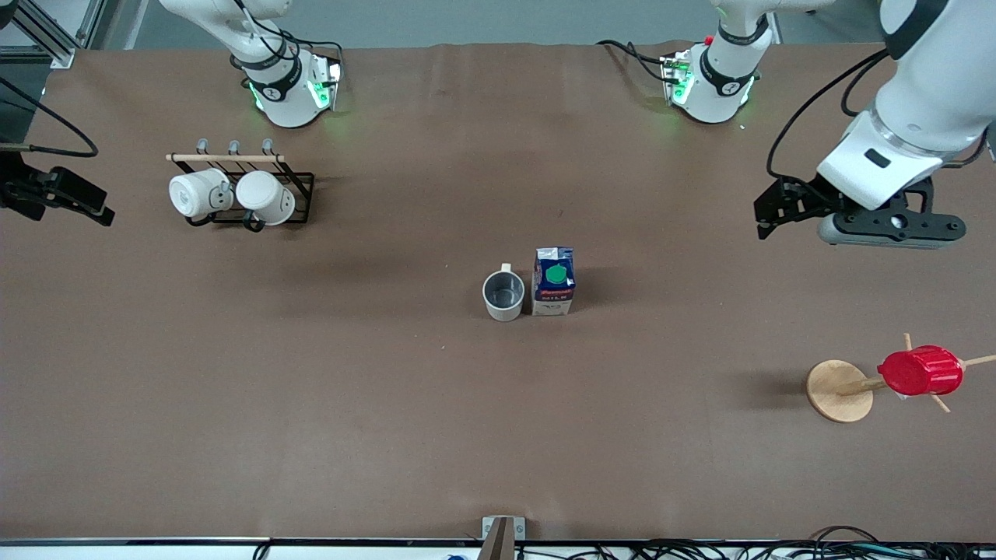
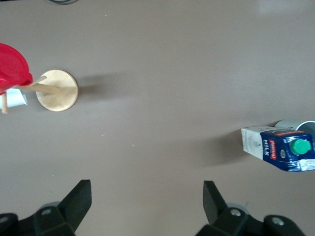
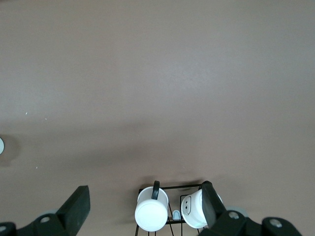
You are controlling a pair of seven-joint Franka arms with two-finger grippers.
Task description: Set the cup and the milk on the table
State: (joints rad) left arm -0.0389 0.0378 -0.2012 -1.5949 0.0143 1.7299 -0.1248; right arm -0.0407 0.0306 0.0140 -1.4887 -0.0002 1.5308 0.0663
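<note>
The cup (image 1: 503, 295), cream-white with a grey inside, stands upright on the brown table (image 1: 311, 373) near its middle. The milk (image 1: 553, 281), a dark blue carton with a green cap, stands right beside it toward the left arm's end. My left gripper (image 1: 766, 218) is open and empty, up over bare table toward the left arm's end, well apart from both. In the left wrist view the gripper (image 2: 146, 196) is open, with the milk (image 2: 283, 150) and a sliver of the cup (image 2: 295, 125) at the frame's edge. My right gripper (image 1: 93, 206) is open and empty at the right arm's end; it also shows open in the right wrist view (image 3: 143, 201).
A black wire rack (image 1: 299, 183) holding two bright white mugs (image 1: 198, 193) (image 1: 266, 197) stands toward the right arm's end. A red ribbed cup (image 1: 920, 371) hangs on a wooden peg stand (image 1: 839, 390) toward the left arm's end, nearer the front camera.
</note>
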